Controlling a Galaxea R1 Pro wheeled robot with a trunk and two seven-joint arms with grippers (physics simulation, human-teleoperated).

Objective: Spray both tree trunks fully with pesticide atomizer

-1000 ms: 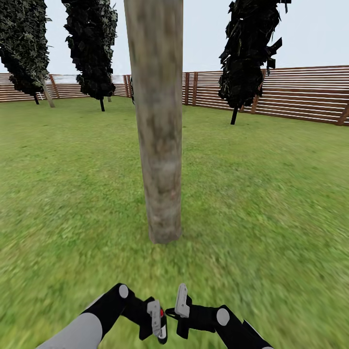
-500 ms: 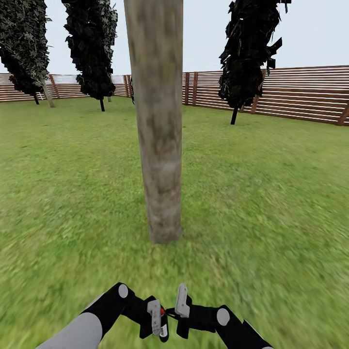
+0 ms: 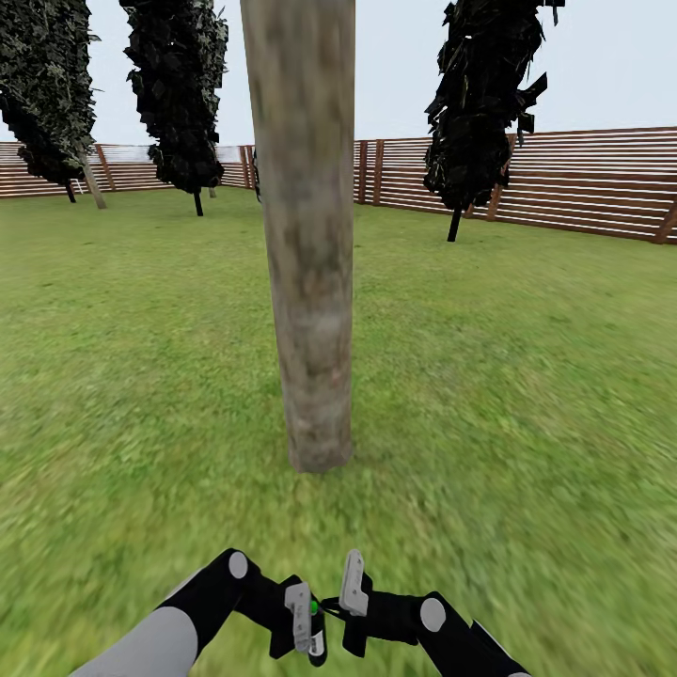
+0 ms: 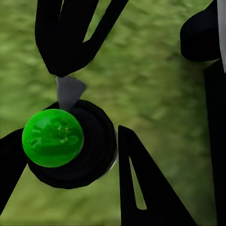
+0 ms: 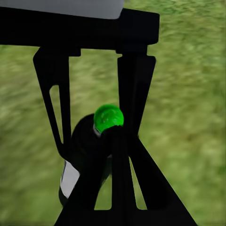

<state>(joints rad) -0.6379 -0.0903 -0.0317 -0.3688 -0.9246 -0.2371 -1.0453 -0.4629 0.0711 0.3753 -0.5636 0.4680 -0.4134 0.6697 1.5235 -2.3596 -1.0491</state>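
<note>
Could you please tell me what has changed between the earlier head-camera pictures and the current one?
The small light on top of the pesticide atomizer, held in the left gripper, has turned from red to green; the button shows green in the left wrist view too. Nothing visibly moved: the right gripper stays beside the atomizer, and the tree trunk, lawn and fence are as before.

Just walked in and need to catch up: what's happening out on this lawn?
The robot stands on the grass facing a thick grey-tan tree trunk. Its left pincer holds the pesticide atomizer, a dark bottle whose round button on top glows green. The right pincer sits right beside the bottle's top, with one finger close against the button. No spray is visible on the trunk.
</note>
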